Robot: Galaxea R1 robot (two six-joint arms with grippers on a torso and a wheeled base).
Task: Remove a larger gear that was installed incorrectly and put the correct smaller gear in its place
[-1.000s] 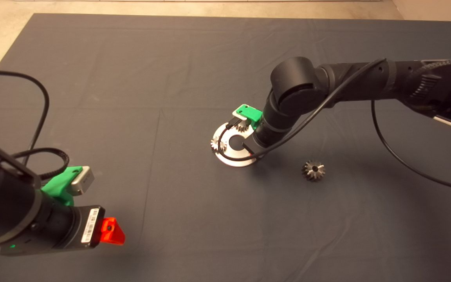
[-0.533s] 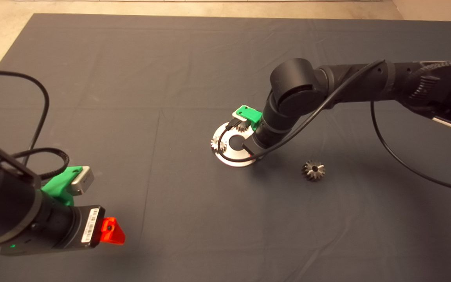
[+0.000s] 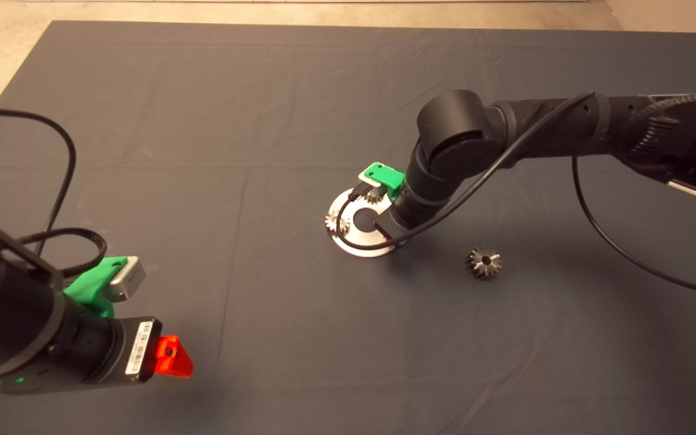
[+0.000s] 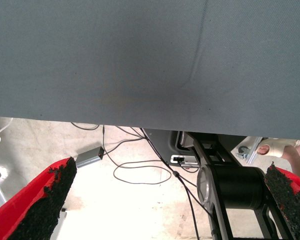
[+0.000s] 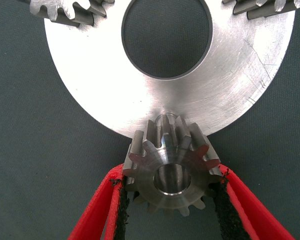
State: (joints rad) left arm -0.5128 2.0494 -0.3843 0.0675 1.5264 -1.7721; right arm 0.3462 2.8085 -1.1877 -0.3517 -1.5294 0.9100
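The smaller gear [image 5: 171,170], dark steel with short teeth and a central hole, sits between the red fingers of my right gripper [image 5: 172,176], which is shut on it. It hangs at the rim of the round silver plate [image 5: 230,85], right beside a small peg [image 5: 166,120]. In the head view the right arm covers that side of the plate [image 3: 357,241]. The larger gear [image 3: 484,263] lies alone on the mat to the right of the plate. My left gripper [image 3: 170,356] is parked at the lower left, open and empty.
Two paler small gears sit on the plate, one at its left rim [image 3: 332,222] and one at its far rim [image 3: 376,195]. A black cable [image 3: 614,241] trails from the right arm over the mat. The left wrist view shows the mat's edge and floor cables [image 4: 140,172].
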